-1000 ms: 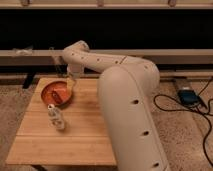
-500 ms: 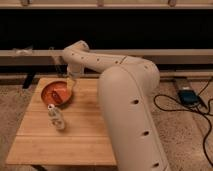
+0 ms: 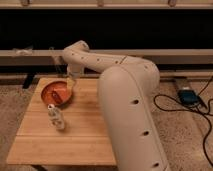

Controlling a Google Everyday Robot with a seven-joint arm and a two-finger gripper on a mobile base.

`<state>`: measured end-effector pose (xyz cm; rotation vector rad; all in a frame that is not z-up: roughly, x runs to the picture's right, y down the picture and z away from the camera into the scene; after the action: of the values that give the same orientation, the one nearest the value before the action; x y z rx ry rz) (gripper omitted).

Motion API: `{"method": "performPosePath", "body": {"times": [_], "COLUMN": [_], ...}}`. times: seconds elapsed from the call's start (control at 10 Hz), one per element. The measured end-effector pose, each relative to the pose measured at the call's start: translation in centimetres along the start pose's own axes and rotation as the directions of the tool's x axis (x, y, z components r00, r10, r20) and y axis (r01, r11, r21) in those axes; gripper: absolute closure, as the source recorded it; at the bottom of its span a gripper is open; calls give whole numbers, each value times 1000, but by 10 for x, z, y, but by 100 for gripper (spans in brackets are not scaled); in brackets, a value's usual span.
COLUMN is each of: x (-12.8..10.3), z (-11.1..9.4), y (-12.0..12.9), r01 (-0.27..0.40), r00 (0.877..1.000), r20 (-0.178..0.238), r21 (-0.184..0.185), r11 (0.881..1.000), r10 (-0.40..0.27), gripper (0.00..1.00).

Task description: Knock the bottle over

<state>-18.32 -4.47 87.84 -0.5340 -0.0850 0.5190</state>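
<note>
Gripper (image 3: 70, 81) hangs beside orange bowl (image 3: 46, 88); whitish ribbed bottle (image 3: 57, 118) stands upright.

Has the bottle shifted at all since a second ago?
No. The bottle sits at the same spot just in front of the orange bowl; the gripper hangs over the bowl's far rim.

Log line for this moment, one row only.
bottle: standing on wooden table | pincer: at far rim of orange bowl, apart from bottle | knock: not yet done
</note>
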Motion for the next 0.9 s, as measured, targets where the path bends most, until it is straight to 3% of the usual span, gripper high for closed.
{"method": "performPosePath", "body": {"times": [0.6,0.9], "x": [0,-9], "z": [-1,-26], "y": [1,14], "r01": [4,32], "r00": [1000,999], "r20": [3,25], "r21": [4,36], "r11": [1000,999], "r10": [-4,-33], "gripper": [20,20]}}
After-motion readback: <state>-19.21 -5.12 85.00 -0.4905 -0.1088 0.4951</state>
